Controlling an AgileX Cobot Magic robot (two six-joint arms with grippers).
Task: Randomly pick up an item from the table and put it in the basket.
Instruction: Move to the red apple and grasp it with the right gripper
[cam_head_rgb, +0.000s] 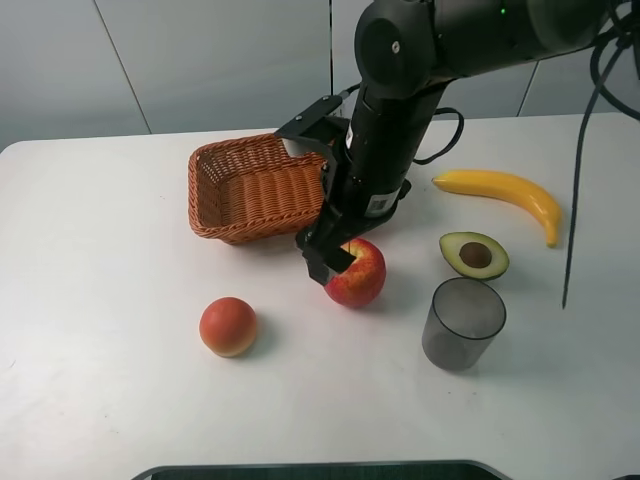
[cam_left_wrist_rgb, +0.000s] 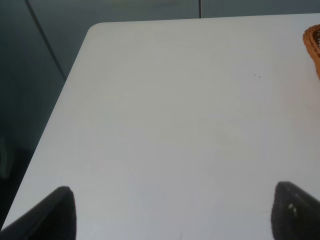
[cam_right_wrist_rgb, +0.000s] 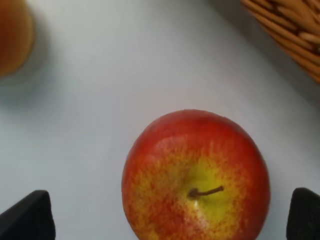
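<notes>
The red apple (cam_head_rgb: 362, 275) with yellow streaks and a short stem rests on the white table (cam_head_rgb: 100, 250), just in front of the wicker basket (cam_head_rgb: 250, 185). My right gripper (cam_head_rgb: 328, 262) is right over the apple and is open. In the right wrist view its fingertips stand wide on either side of the apple (cam_right_wrist_rgb: 195, 175), not touching it, with the gripper (cam_right_wrist_rgb: 167, 215) centred over the fruit. The basket's rim (cam_right_wrist_rgb: 290, 30) shows there too. My left gripper (cam_left_wrist_rgb: 172, 215) is open and empty over bare table near the table's left corner; it is out of the exterior view.
A smaller orange-red round fruit (cam_head_rgb: 228, 326) lies to the apple's front left. A halved avocado (cam_head_rgb: 474, 254), a dark grey cup (cam_head_rgb: 462, 322) and a banana (cam_head_rgb: 505, 188) lie to the right. The basket's edge (cam_left_wrist_rgb: 314, 42) shows in the left wrist view.
</notes>
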